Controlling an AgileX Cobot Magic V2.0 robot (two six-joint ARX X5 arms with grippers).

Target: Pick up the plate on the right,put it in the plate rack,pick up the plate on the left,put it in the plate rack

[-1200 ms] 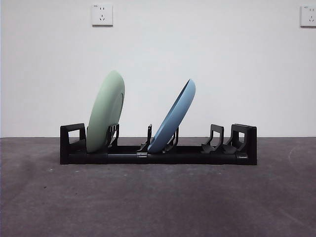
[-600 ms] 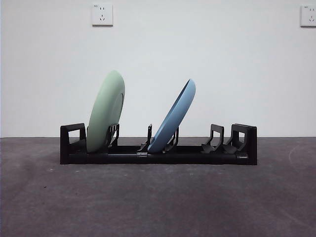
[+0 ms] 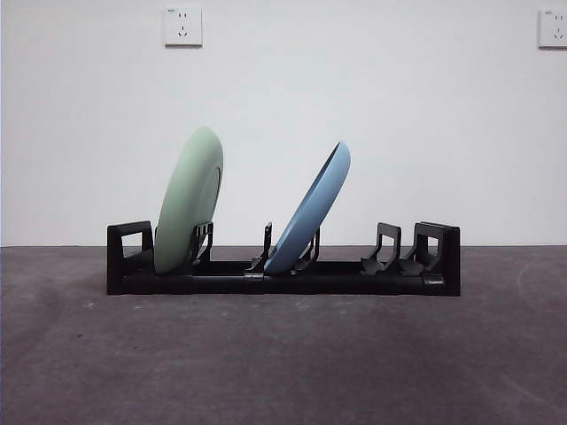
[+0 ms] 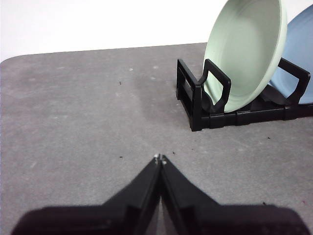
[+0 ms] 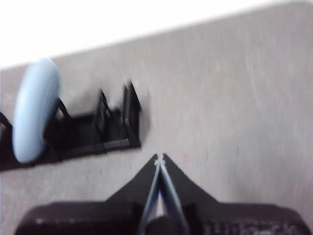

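The long black plate rack (image 3: pixel 283 276) stands across the middle of the grey table. A pale green plate (image 3: pixel 188 201) leans upright in its left slots, and a blue plate (image 3: pixel 310 209) leans in the middle slots. The left wrist view shows the green plate (image 4: pixel 247 51) in the rack (image 4: pixel 205 98), with my left gripper (image 4: pixel 160 158) shut and empty over bare table, apart from the rack's end. In the blurred right wrist view, my right gripper (image 5: pixel 160 157) is shut and empty, a short way off the rack's other end (image 5: pixel 117 125), near the blue plate (image 5: pixel 34 107).
The grey table (image 3: pixel 283 363) ends at a white wall with two sockets (image 3: pixel 183 27). The rack's right-hand slots (image 3: pixel 390 252) hold nothing. Neither arm shows in the front view.
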